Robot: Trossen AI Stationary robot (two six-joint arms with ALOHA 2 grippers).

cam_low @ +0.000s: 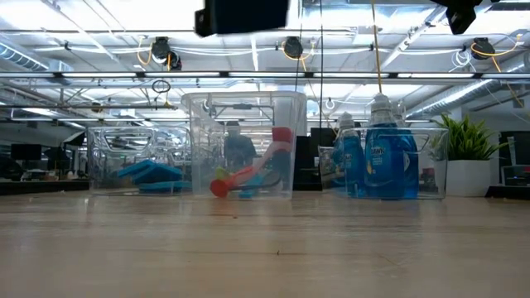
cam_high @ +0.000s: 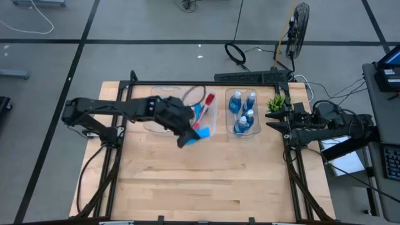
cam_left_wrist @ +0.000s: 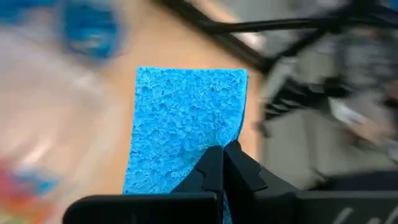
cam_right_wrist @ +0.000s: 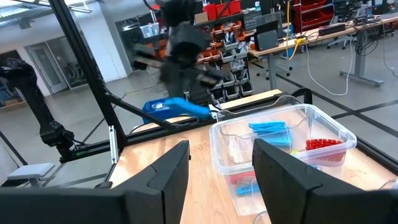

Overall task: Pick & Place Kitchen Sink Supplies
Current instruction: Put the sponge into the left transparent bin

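Gripping a bright-blue sponge (cam_left_wrist: 186, 124) edge-on, the left claw (cam_left_wrist: 222, 163) has its two dark fingers pinched shut on the sponge's lower edge, the rest of the slab standing up past the fingertips. From overhead, that claw (cam_high: 187, 136) hangs above the wooden table (cam_high: 206, 181), just in front of the middle clear bin (cam_high: 212, 122), with the sponge (cam_high: 204, 132) showing beside it. In that bin lie long-handled brushes, a red one (cam_high: 208, 100) leaning toward the far rim and a blue one (cam_high: 199, 112) beside it. The bin to its left (cam_low: 137, 165) holds more blue sponges (cam_low: 153, 174), seen from table height. The bin to the right (cam_high: 245, 112) carries four small blue bottles (cam_high: 244, 111) with silvery tops. Beyond it stands a small green plant (cam_high: 275, 102). The right claw (cam_right_wrist: 221, 168) waits at the table's right edge, fingers apart and holding nothing.
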